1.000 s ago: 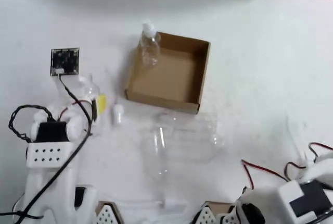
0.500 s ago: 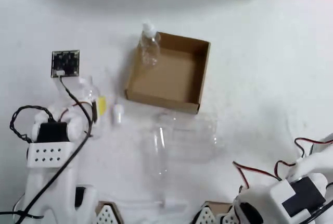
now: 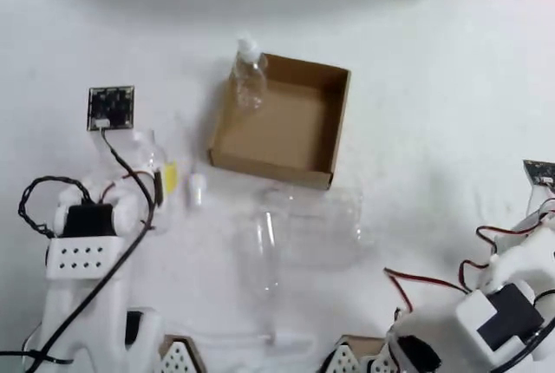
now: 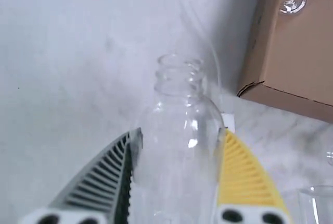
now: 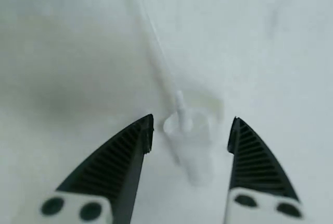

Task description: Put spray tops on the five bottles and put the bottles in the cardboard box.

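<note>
We see capped bottle point(image 3: 248, 74) in cardboard box point(image 3: 269, 165), four left | left pincer point(image 4: 179, 136) clamps bare bottle point(image 4: 179, 104) | right pincer point(image 5: 192, 122) apart

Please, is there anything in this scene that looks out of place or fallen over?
Yes. Clear bottles lie on their sides on the table in front of the cardboard box, not standing. The bottle in the left end effector has a bare neck, with no spray top.
</note>
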Available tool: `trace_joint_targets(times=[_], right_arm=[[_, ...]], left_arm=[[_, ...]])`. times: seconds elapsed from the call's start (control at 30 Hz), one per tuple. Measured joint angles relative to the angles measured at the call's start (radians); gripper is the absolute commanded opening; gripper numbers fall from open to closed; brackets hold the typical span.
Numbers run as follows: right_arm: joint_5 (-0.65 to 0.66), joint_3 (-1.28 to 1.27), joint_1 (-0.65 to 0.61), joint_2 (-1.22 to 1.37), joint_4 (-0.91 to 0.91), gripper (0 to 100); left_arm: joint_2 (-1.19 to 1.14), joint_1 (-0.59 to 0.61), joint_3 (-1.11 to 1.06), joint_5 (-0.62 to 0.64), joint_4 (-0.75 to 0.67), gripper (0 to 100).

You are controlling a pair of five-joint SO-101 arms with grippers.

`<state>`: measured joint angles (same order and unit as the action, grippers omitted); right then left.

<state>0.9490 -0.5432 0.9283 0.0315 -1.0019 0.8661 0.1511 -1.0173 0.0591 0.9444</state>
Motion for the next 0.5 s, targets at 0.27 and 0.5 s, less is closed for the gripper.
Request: trace_joint_targets(times=[0.27,0.5], right_arm=[[0.157,0.002,0.002,0.051,0.011,0.5],[0.166,0.008,-0.011,0.018,-0.032,1.9]], left_arm=[[0.000,0.000,0.000,0.000,0.000,2],[0.000,0.000,0.000,0.000,0.000,2]])
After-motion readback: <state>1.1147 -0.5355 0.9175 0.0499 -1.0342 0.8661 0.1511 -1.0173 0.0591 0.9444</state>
